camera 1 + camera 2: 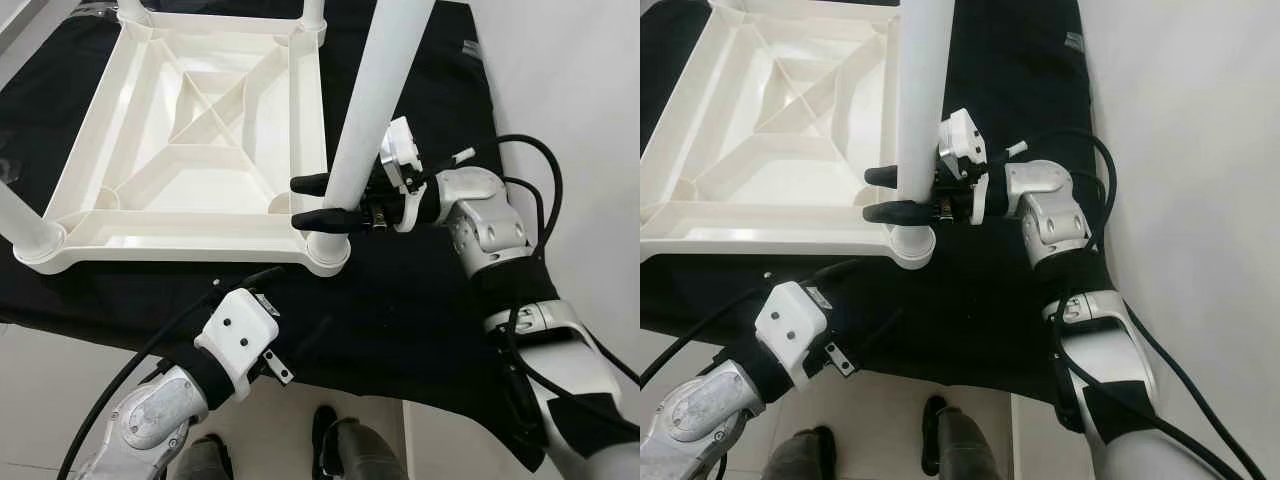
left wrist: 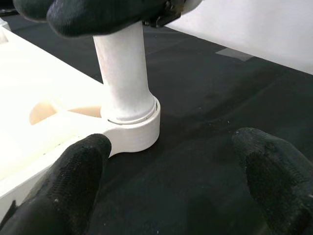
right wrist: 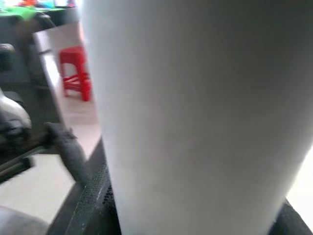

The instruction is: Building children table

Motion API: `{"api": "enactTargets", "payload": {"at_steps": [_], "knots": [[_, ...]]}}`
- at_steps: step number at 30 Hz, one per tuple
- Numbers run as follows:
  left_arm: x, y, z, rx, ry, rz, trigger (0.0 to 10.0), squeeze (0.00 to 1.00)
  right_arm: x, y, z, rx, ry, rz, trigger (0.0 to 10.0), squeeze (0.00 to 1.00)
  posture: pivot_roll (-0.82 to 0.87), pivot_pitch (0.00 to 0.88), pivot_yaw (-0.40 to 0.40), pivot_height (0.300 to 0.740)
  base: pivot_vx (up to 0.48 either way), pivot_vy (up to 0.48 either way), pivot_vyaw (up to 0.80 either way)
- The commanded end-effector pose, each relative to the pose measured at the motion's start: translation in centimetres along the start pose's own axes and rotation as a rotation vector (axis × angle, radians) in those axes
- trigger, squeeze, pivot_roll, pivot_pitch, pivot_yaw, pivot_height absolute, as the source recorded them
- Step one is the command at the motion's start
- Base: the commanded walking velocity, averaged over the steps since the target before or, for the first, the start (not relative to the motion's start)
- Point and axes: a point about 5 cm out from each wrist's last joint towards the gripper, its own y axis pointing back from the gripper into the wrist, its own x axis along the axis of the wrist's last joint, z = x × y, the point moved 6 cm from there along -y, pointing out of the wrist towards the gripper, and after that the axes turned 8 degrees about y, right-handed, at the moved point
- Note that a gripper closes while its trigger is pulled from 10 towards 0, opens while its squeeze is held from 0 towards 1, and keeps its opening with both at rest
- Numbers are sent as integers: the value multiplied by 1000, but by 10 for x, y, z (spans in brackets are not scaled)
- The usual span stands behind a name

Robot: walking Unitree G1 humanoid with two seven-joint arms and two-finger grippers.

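Note:
A white plastic table top (image 1: 190, 130) lies upside down on a black cloth. A white leg (image 1: 365, 110) stands upright in its near right corner socket (image 1: 328, 250). My right gripper (image 1: 306, 202) is shut on this leg just above the socket, one black finger on each side. In the right wrist view the leg (image 3: 195, 117) is seen from very close. My left gripper (image 2: 173, 164) is open, low over the cloth, a short way in front of the same socket (image 2: 134, 129), touching nothing. Other legs stand at the near left corner (image 1: 22, 225) and the far corners (image 1: 312, 15).
The black cloth (image 1: 420, 330) runs under the table top and ends near a person's feet (image 1: 340, 450) on a pale floor. A pale bare surface (image 1: 570, 90) lies to the right of the cloth. A red stool (image 3: 73, 73) stands far off.

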Motion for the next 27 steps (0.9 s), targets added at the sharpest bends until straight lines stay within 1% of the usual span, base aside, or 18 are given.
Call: {"api": "enactTargets", "payload": {"at_steps": [1, 2, 3, 4, 5, 6, 8, 9, 10, 11, 14, 15, 17, 18, 21, 22, 24, 27], "knots": [[-6, 1, 5, -10, 16, -18, 10000, 0, -38, 16, -2, -130, -93, -142, 0, 0, 109, 266, -155, 740, 0, 0, 0], [-6, 1, 5, -10, 16, -18, 10000, 0, -38, 16, -2, -130, -93, -142, 0, 0, 109, 266, -155, 740, 0, 0, 0], [-8, 3, 6, -10, 18, -21, 10000, 0, -73, 31, 14, -617, -113, -344, 0, 0, 106, 261, -155, 740, 0, 0, 0], [-8, 3, 6, -10, 18, -21, 10000, 0, -73, 31, 14, -617, -113, -344, 0, 0, 106, 261, -155, 740, 0, 0, 0], [-7, 3, 6, -12, 19, -21, 10000, 0, -88, 36, -7, -809, -174, -437, 0, 0, 111, 271, -153, 740, 0, 0, 0], [-6, 2, 6, -14, 16, -21, 10000, 0, -91, 25, -33, -814, -196, -483, 0, 0, 119, 277, -149, 740, 0, 0, 0], [-6, 2, 6, -14, 16, -21, 10000, 0, -91, 25, -33, -814, -196, -483, 0, 0, 119, 277, -149, 740, 0, 0, 0], [-7, 2, 6, -19, 14, -21, 10000, 0, -88, 12, -50, -813, -212, -460, 0, 0, 100, 263, -133, 740, 0, 0, 0], [-6, 0, 6, -27, 11, -20, 10000, 0, -85, -1, -54, -758, -226, -418, 0, 0, 115, 264, -132, 740, 0, 0, 0], [-6, 0, 6, -27, 11, -20, 10000, 0, -85, -1, -54, -758, -226, -418, 0, 0, 115, 264, -132, 740, 0, 0, 0], [-4, -2, 6, -31, 4, -12, 10000, 0, -75, -15, -39, -718, -204, -368, 0, 0, 116, 263, -142, 740, 0, 0, 0], [-5, -1, 5, -26, 3, -16, 10000, 0, -74, -17, -37, -708, -197, -364, 549, 0, 120, 263, -140, 740, 0, 0, 0], [-6, 0, 4, -22, 2, -19, 10000, 0, -73, -18, -36, -704, -193, -364, 549, 0, 120, 263, -140, 740, 0, 0, 0], [-7, 1, 3, -20, -2, -24, 10000, 0, -73, -18, -35, -700, -193, -363, 10000, 0, 130, 261, -139, 740, 0, 0, 0], [-7, 1, 2, -17, -5, -26, 10000, 0, -69, -20, -30, -688, -192, -331, 10000, 0, 131, 262, -138, 740, 0, 0, 0], [-6, 1, 1, -14, -8, -25, 10000, 0, -60, -19, -22, -717, -187, -305, 10000, 1000, 133, 258, -134, 740, 0, 0, 0], [-5, 1, 0, -12, -11, -24, 10000, 0, -36, -27, -12, -699, -154, -229, 10000, 1000, 127, 257, -135, 740, 0, 0, 0], [-5, 1, 0, -13, -10, -22, 10000, 0, -24, -32, -9, -675, -145, -185, 10000, 1000, 124, 257, -136, 740, 0, 0, 0]]}}
